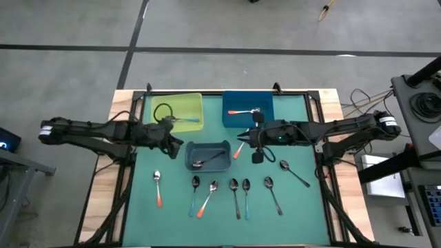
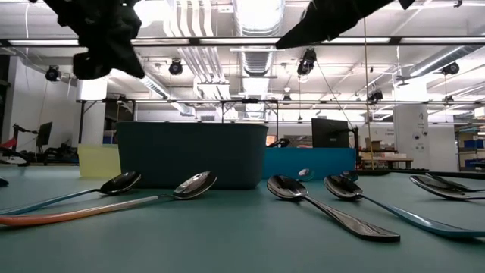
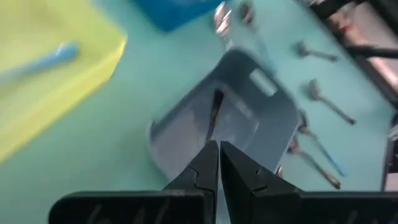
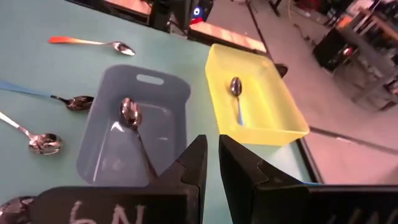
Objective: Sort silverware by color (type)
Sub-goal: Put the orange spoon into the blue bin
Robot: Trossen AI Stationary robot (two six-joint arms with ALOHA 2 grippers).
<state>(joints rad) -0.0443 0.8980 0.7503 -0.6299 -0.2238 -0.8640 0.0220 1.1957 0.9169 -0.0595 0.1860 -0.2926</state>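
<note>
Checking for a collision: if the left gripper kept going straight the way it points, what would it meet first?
Most likely the grey bin holding a dark spoon, dead ahead of the shut left gripper; depth is uncertain.

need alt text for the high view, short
Overhead: two dark arms reach in over a green mat, left end effector shut, right end effector shut above an orange-handled spoon beside a grey bin. Yellow bin and blue bin sit behind; seven more spoons lie in front.
</note>
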